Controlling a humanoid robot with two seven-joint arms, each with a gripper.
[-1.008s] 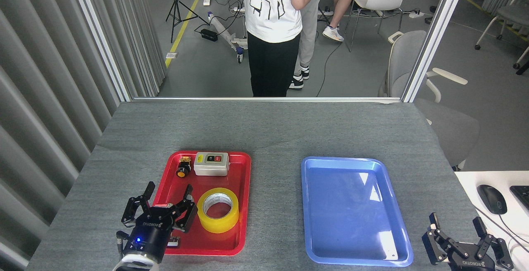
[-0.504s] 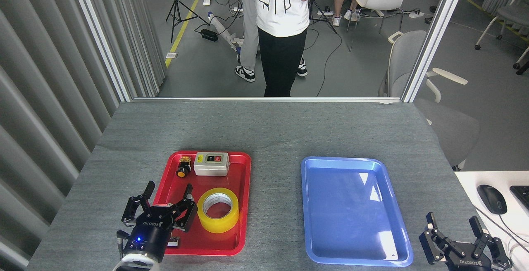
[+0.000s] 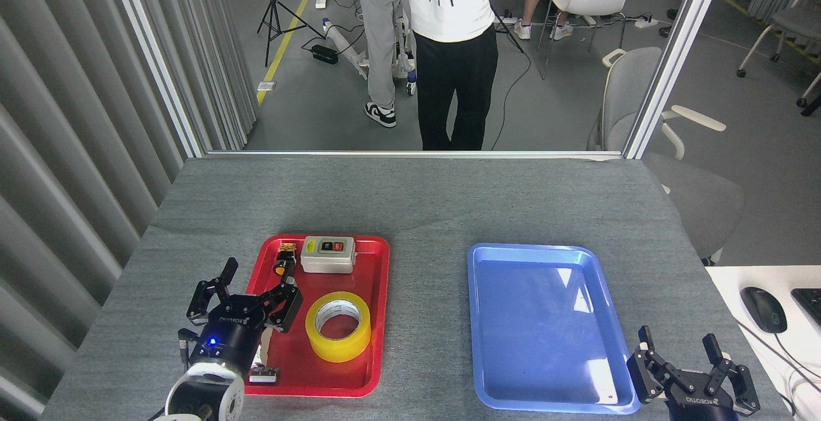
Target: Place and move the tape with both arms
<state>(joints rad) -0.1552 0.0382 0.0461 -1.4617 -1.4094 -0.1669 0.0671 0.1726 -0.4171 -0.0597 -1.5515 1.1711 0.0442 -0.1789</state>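
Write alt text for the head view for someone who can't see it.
A roll of yellow tape lies flat in a red tray on a grey table, with the open left gripper just left of it. An empty blue tray sits to the right, the open right gripper at its near corner.

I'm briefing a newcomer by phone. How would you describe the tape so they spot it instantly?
Find the red tray on the left of the grey table. At its near end lies the tape, flat, a glossy yellow ring with a white core. The grey switch box and small push button sit farther back.
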